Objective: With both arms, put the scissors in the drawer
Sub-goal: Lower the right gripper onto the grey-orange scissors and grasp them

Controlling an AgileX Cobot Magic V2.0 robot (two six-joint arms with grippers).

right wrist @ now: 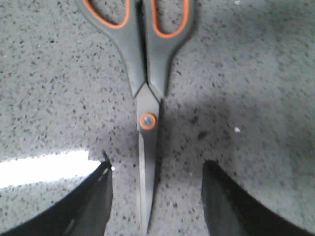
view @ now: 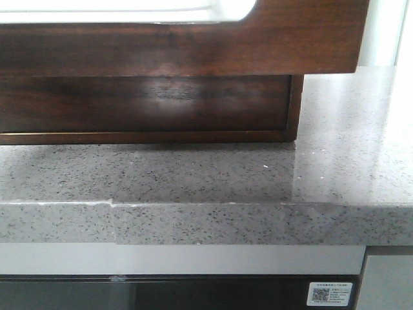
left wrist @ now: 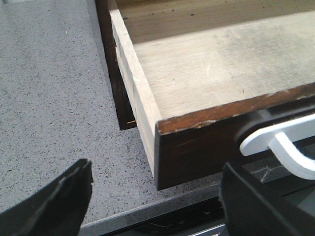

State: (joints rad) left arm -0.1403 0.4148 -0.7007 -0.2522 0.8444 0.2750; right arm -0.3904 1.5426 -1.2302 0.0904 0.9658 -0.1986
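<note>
The drawer (view: 193,48) stands pulled out over the counter, dark reddish-brown and glossy, with a white handle on its front face. In the left wrist view its pale wooden inside (left wrist: 221,64) is bare. My left gripper (left wrist: 155,199) is open and empty, just off the drawer's front corner. The scissors (right wrist: 147,73) have grey handles lined with orange. They lie closed and flat on the counter. My right gripper (right wrist: 156,196) is open, with one finger on each side of the blade tip, not touching it. Neither gripper shows in the front view.
The speckled grey stone counter (view: 193,174) carries the brown cabinet body (view: 148,103) under the drawer front. Its front edge (left wrist: 162,209) runs just below my left fingers. A white curved part (left wrist: 285,142) sits against the drawer's front face.
</note>
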